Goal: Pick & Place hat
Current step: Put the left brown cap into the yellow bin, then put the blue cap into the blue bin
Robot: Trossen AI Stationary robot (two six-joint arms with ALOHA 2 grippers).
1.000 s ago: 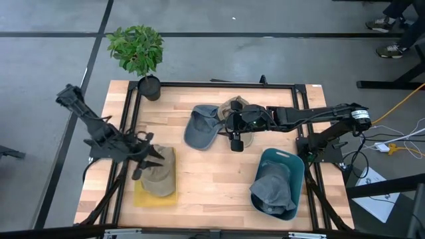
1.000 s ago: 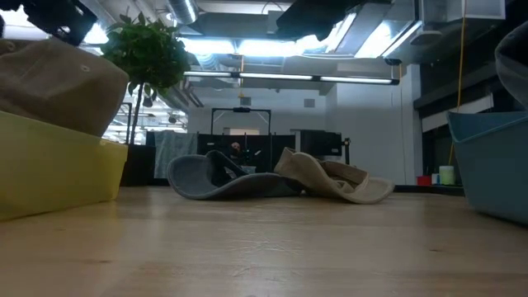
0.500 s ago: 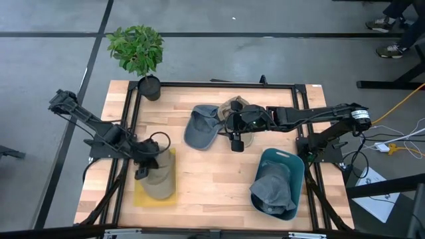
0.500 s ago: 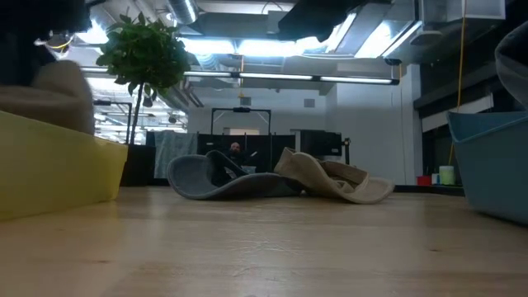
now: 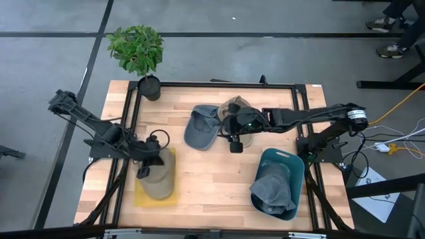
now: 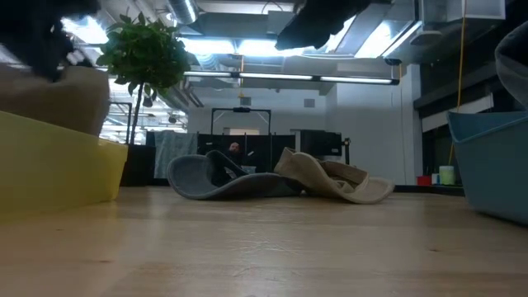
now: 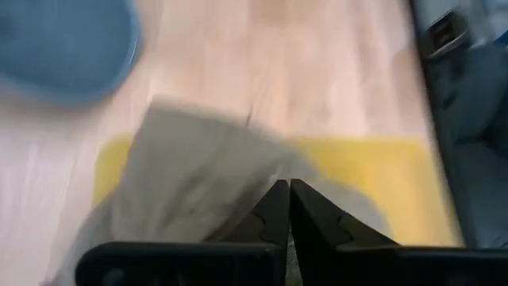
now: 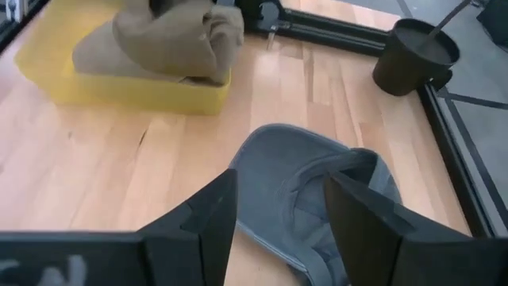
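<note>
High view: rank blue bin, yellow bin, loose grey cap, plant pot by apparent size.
1. blue bin
2. yellow bin, a little smaller, though its tan hat hides part of it, so the two are close
3. grey cap
4. plant pot

- My left arm reaches in from the bench's left edge, elbow folded out past that edge; its left gripper point(image 5: 149, 161) sits low near the front-left corner, fingers point(image 7: 274, 208) pressed together.
- My right arm stretches in from the right edge toward mid-bench; its right gripper point(image 5: 233, 143) points at a slant, fingers point(image 8: 208, 217) parted.
</note>
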